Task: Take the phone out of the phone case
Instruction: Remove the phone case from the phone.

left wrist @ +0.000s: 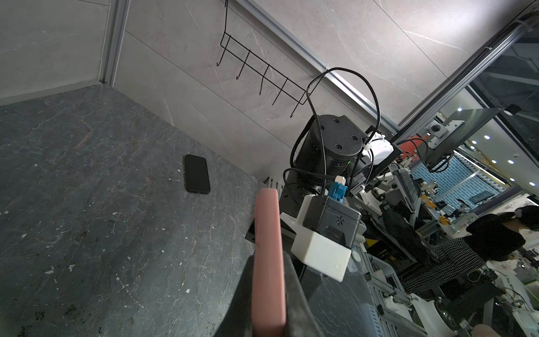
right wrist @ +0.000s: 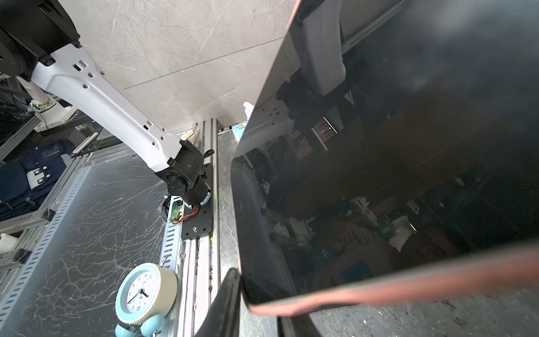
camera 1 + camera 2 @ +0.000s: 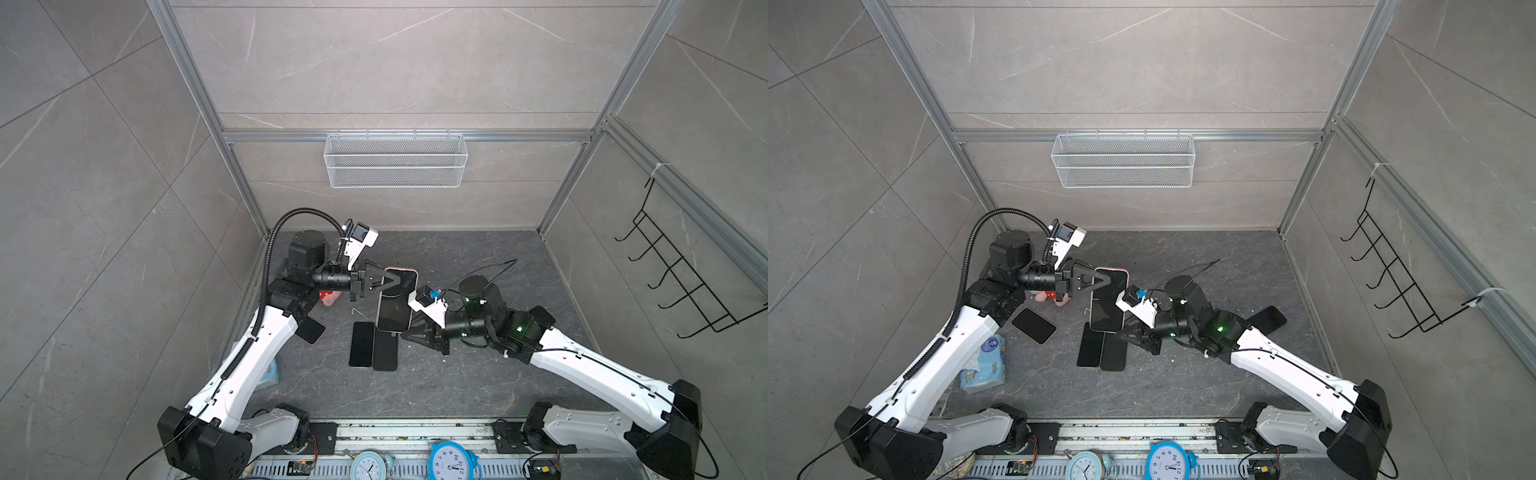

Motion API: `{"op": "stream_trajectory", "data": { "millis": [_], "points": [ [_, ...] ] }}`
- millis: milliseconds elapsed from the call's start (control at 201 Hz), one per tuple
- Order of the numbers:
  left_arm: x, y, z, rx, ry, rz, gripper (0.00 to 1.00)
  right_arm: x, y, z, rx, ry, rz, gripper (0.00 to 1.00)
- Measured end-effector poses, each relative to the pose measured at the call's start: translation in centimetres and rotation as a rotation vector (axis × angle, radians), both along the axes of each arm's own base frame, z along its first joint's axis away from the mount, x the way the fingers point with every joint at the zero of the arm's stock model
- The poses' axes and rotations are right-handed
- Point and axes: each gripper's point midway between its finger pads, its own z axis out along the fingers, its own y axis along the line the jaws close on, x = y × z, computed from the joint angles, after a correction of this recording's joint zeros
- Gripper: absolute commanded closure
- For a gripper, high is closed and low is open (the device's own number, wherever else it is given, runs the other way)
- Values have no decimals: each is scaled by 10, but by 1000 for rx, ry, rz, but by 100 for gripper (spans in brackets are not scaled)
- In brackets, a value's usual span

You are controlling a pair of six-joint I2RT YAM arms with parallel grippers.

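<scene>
Pink-rimmed and dark-screened, the phone (image 3: 395, 305) sits in its phone case (image 1: 268, 262), clear above the grey stone table (image 3: 478, 374) with a gripper at each end. Reading from the left, we find a blue tissue pack (image 3: 984, 365) and a spare handset (image 3: 1034, 326) in a top view; the left wrist view catches neither. Next, the left gripper (image 3: 392, 279) is pinched tight on the case's far end, and its wrist view shows only the pink side between dark fingers (image 1: 297, 300). Two black phones (image 3: 360, 345) lie flat beneath. The right gripper (image 3: 409, 332) brackets the near corner; its wrist view fills with screen glass, and we cannot tell whether those jaws press. Farthest right, another handset (image 1: 197, 174) lies flat, whole from the left wrist, partly behind the right arm (image 3: 1287, 370) in a top view
</scene>
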Motion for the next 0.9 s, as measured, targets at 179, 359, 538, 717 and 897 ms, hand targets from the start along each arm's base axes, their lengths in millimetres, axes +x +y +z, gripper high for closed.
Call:
{"op": "stream_trajectory", "data": {
  "millis": [179, 359, 538, 717, 897],
  "points": [
    [-3, -1, 2, -9, -12, -19, 100, -1, 0, -1, -2, 7, 7, 82],
    [-4, -2, 1, -16, -24, -30, 100, -3, 0, -2, -4, 12, 13, 85],
    [-6, -3, 0, -22, -32, -43, 100, -5, 0, -3, -7, 20, 21, 95],
    [-7, -4, -2, -31, -22, -54, 100, -6, 0, -5, -13, 18, 37, 100],
    [-5, -7, -5, -41, 31, -66, 100, -10, 0, -8, 13, -56, 91, 100]
  ]
}}
